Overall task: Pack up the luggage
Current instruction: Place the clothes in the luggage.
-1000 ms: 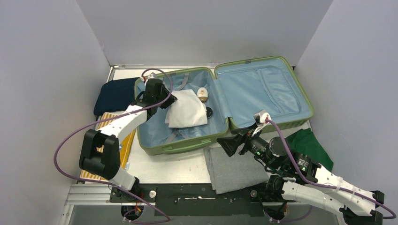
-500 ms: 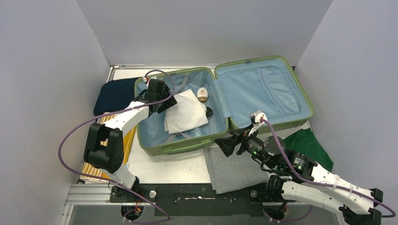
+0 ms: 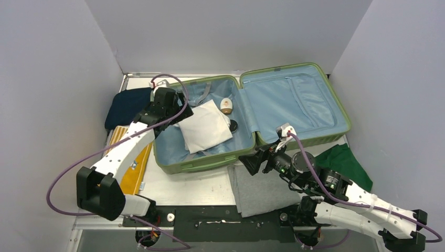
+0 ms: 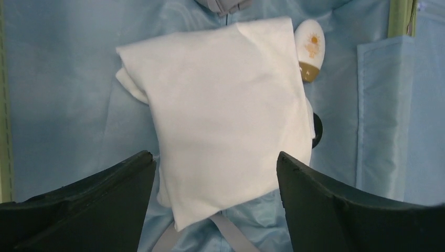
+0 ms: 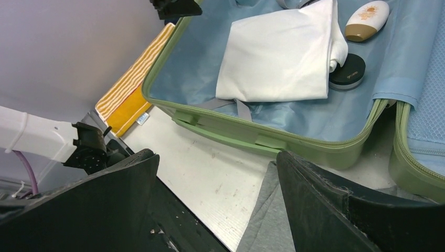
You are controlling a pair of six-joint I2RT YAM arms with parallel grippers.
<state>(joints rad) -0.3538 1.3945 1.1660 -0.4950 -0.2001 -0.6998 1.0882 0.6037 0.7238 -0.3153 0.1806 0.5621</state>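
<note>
My left pincer (image 4: 214, 157), now released, has dropped the folded white cloth (image 4: 220, 105) beneath it into the light-green hard-shell suitcase (image 3: 199, 165).

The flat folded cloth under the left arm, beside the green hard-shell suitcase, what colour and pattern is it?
Yellow-orange cloth with white stripes; right wrist view shows it best.

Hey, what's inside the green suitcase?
The suitcase holds a folded white cloth, a small white bottle and a round black case partly under the cloth. Anything else beneath is hidden.
</note>
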